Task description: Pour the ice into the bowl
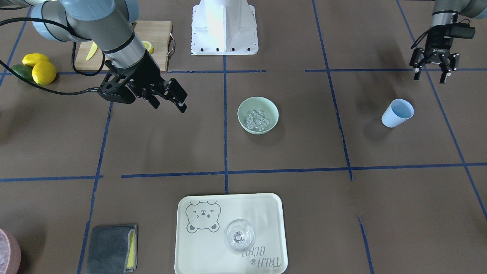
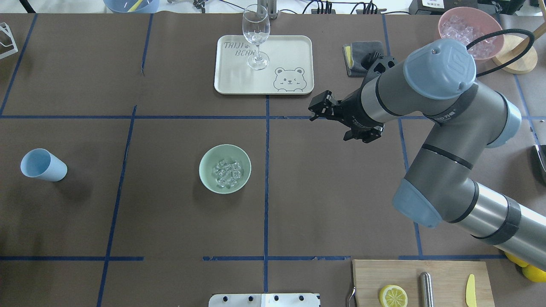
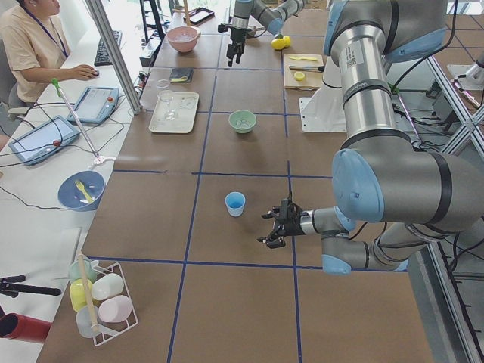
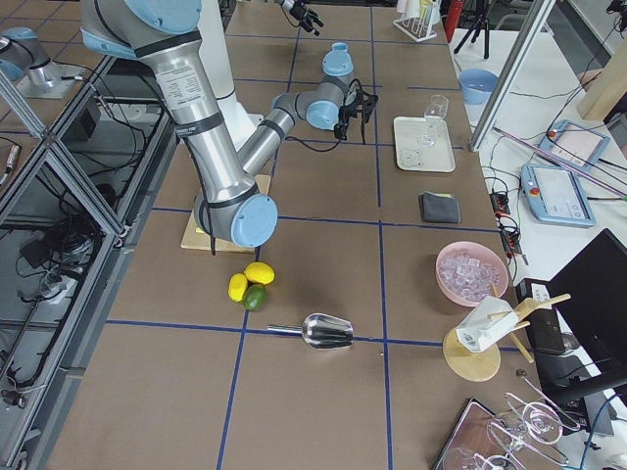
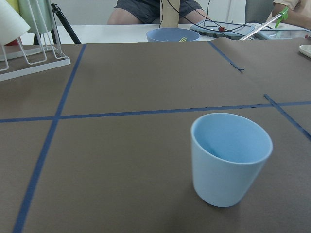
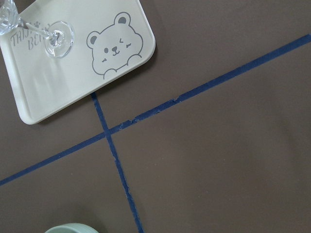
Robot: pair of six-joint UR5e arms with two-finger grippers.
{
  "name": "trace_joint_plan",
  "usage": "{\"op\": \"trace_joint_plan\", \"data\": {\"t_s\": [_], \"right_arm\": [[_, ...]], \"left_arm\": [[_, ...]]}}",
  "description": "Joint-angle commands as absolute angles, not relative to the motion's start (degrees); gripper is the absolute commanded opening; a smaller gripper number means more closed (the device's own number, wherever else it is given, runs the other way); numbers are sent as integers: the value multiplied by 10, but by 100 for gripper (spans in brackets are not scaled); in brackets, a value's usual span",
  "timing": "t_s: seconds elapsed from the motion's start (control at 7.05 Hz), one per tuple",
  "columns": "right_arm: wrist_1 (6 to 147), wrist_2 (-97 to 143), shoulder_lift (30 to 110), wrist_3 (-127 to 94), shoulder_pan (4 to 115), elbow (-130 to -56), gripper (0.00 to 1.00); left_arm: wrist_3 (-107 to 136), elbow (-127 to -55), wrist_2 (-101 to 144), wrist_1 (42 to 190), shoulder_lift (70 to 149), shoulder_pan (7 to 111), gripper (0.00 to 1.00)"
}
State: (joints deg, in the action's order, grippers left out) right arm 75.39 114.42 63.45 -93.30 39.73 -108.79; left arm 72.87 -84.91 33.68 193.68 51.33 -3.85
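Cup [image 5: 231, 158], nearest the left wrist camera: light blue, upright, and empty as far as its inside shows. Left gripper [image 1: 433, 67] hangs near it on the robot's side, not touching it, with jaws spread and nothing held. Right gripper [image 1: 170, 103] hovers above the table, well apart from the bowl [image 1: 258, 102], jaws likewise apart and empty.

Ice [image 1: 257, 119]: a small heap of clear, glossy cubes, all lying in the bottom of the bowl. None is seen on the table, so the pour appears complete.

Bowl: round, pale mint green, matte, upright, near the table's middle, well clear of both grippers.

Likely hazards:
- A low sweep of the right arm toward the centre could strike the light bowl and scatter the cubes.
- A careless drop of the left gripper could tip the cup.
- The stemmed glass [image 2: 256, 36] on the tray [image 2: 294, 47] is tall and probably top-heavy, and would topple if the right wrist brushed it.
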Motion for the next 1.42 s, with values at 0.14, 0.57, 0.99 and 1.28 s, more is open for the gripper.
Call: {"op": "trace_joint_plan", "data": {"t_s": [0.14,0.57,0.99,1.28], "right_arm": [[749,1075,613,-954,329,-1085,100],[750,987,564,-980,248,-1060,100],[751,965,516,-996,224,-992,100],[753,948,457,-996,205,-903,100]], "left_arm": [[569,-791,541,2094,549,125,100],[367,-792,829,1968,713,458,100],[269,-794,1013,1828,821,640,100],[241,-794,1086,1719,873,694,100]]}}
